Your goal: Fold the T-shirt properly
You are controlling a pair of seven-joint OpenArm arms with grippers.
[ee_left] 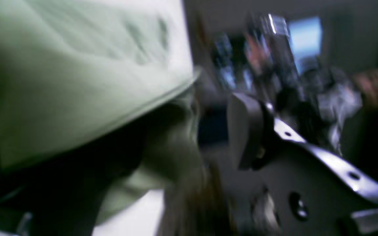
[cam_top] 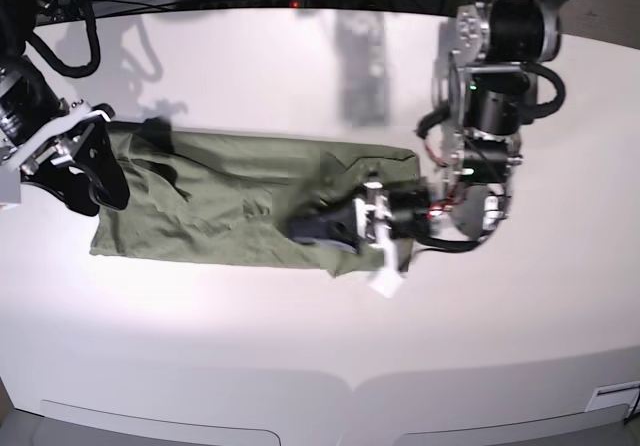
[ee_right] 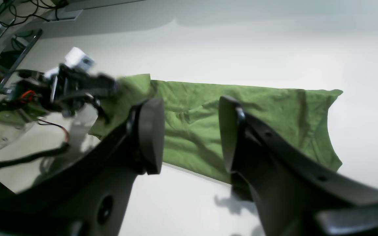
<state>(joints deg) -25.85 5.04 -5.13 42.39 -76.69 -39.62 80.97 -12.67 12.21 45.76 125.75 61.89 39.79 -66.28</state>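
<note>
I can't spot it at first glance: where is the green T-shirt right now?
In the base view the T-shirt lies flat on the white table, left of centre, stretched between the two robot arms.

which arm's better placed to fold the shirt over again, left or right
Probably the left. Its gripper sits low over the T-shirt near one end, cloth right beside a finger. The right gripper hangs open by the other end, its jaws clear of the cloth.

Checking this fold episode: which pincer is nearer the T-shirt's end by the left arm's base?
Left. The left pincer lies over that end of the T-shirt; the right pincer is above the far end.
</note>
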